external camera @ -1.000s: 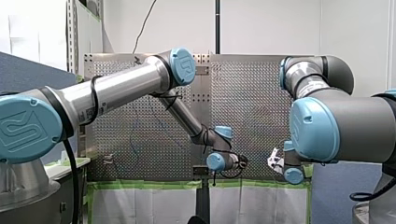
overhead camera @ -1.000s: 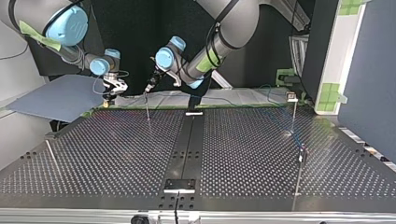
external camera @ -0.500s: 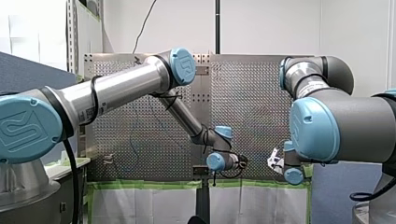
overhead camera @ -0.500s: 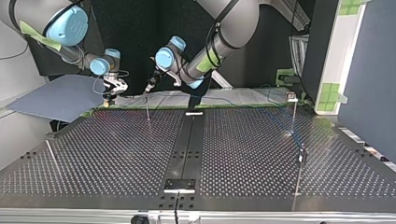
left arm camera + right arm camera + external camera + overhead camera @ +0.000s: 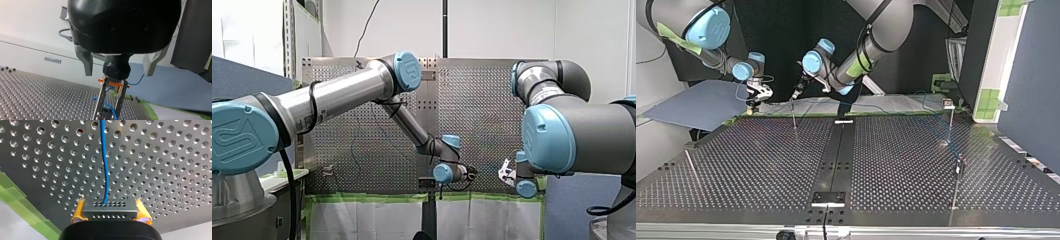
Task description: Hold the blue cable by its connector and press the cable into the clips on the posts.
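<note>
Right gripper (image 5: 110,212) clamps connector (image 5: 110,207) w/ blue cable (image 5: 105,162) leading ahead.

One camera looks from behind my shoulders over the table (image 5: 482,110), another faces me from high above its far edge, both catching my left arm (image 5: 337,95) and my right arm (image 5: 572,130), while wrist cameras peer closely along my left gripper (image 5: 108,110) and my right gripper (image 5: 110,213).

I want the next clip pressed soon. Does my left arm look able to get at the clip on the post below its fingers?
Likely yes: the left gripper hangs right over the clip atop its post, fingers spread wide, and nothing stands between gripper and clip.
</note>
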`<move>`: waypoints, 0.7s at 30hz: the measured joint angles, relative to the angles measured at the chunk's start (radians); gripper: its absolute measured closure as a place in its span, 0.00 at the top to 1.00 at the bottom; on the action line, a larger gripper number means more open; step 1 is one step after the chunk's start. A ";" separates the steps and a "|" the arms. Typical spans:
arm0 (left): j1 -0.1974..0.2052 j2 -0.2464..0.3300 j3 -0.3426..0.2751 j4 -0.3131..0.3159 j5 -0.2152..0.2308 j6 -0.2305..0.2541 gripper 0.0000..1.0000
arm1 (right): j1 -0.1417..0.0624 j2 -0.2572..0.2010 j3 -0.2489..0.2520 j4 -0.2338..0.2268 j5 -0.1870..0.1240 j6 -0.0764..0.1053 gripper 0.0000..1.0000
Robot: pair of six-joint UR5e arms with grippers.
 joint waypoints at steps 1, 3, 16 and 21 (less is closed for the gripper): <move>0.000 0.000 0.000 -0.001 -0.007 0.000 1.00 | 0.000 0.000 0.000 0.000 0.000 0.000 0.00; 0.000 0.000 0.000 -0.005 -0.024 0.001 1.00 | 0.000 0.001 0.000 0.000 0.000 0.000 0.00; -0.003 0.000 0.000 -0.023 -0.063 0.016 1.00 | 0.000 0.003 0.000 -0.002 0.000 0.001 0.00; -0.003 0.000 0.000 -0.023 -0.064 0.016 1.00 | 0.000 0.004 0.000 -0.003 0.000 0.001 0.00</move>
